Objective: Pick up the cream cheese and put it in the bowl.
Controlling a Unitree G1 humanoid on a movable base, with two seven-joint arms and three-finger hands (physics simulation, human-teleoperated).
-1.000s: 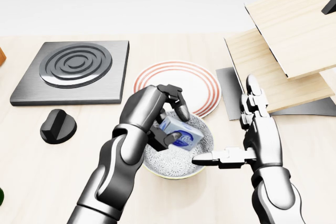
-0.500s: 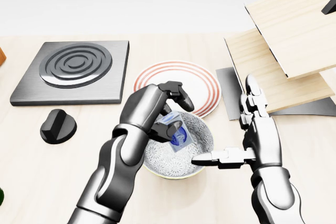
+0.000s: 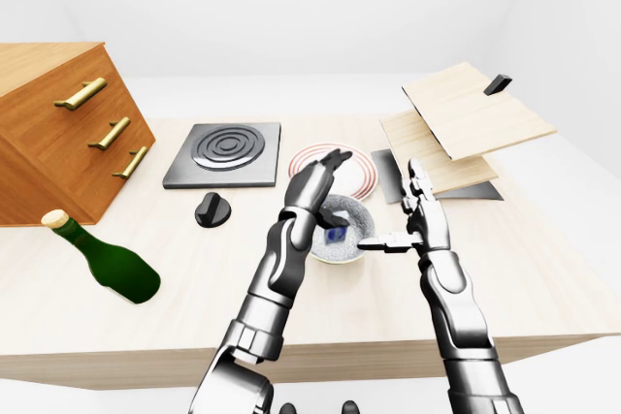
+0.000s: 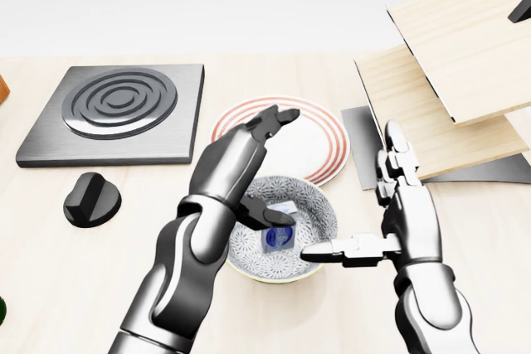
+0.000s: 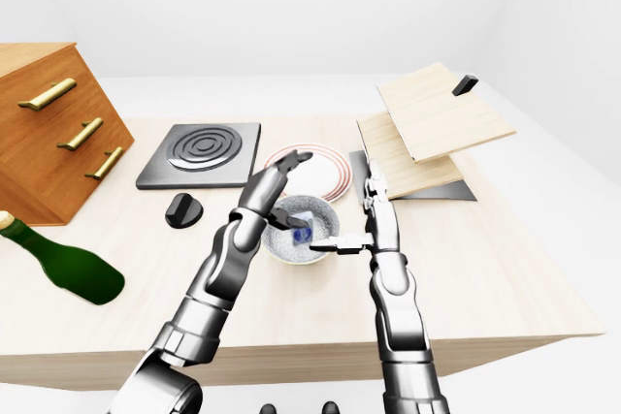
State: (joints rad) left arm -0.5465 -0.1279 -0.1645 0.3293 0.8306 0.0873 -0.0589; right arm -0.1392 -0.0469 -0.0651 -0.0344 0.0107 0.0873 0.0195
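The bowl [image 4: 319,248] is sitting on the worktop [image 4: 50,271], and the cream cheese [image 4: 276,232] is lying inside it. The left hand [image 4: 249,176] is hovering directly above it, fingers spread apart. The right hand [image 4: 398,221] is standing open beside the bowl's right rim.

In the head view, the left hand [image 4: 249,176] covers the bowl's [image 4: 319,209] left rim and part of the cream cheese [image 4: 278,234]. The bottle [image 5: 58,264], well left of the bowl, is cut by the right-eye view's left edge. The cheese label is too small to read.
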